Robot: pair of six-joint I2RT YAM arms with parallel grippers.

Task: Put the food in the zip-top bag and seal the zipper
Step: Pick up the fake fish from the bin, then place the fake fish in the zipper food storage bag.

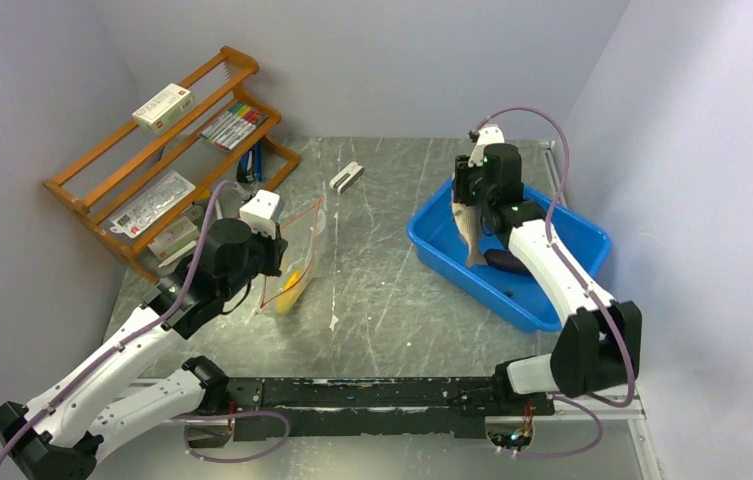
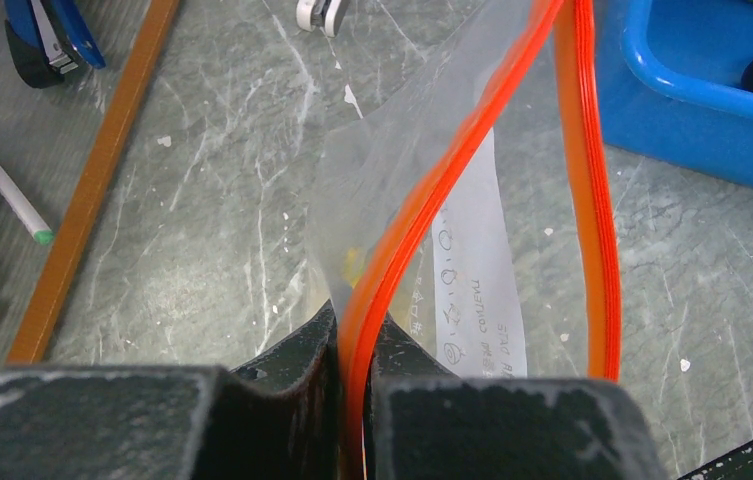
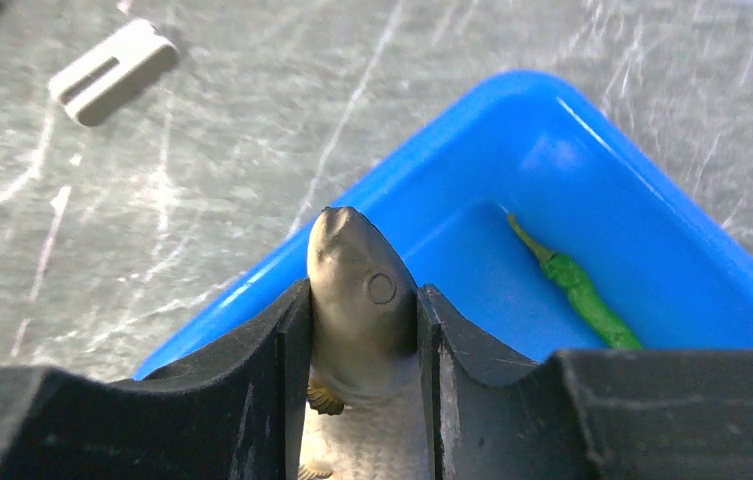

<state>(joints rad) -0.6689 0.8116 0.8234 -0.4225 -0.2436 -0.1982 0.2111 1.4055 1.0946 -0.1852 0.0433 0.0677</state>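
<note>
Lettering on the zip-top bag shows only from left wrist.

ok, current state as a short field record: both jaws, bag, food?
left jaws: shut on red-orange zipper strip of clear plastic zip-top bag
right jaws: shut on silver-grey toy fish, held above blue plastic bin
bag mouth: open, strip sides apart
in bag: yellow banana-like piece
in bin: long green pod
seal: not done
</note>
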